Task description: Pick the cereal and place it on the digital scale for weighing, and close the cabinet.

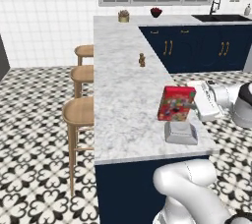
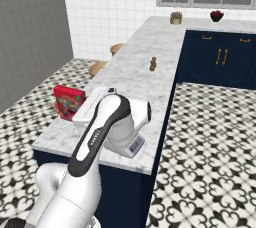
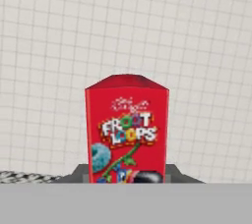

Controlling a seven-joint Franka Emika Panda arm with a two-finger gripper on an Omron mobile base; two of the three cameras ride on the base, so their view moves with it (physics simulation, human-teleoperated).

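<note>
**Cereal held upright beside the scale**

Cereal (image 1: 175,103) is held upright on the stool side of the digital scale (image 1: 181,133), its red printed face turned toward the hand camera. The box bottom is not on the platform. The gripper (image 1: 196,104) reaches in from the aisle side of the scale with its jaws pinched on the box's edge. The scale sits on the marble counter (image 1: 123,85), close to its near end. Farther along the counter from the scale stands a small brown pepper mill (image 1: 141,60); well beyond it, by the window, are a potted plant (image 1: 123,16) and a dark bowl (image 1: 156,12). Wooden stools (image 1: 81,112) line the counter's far side from the scale.
</note>
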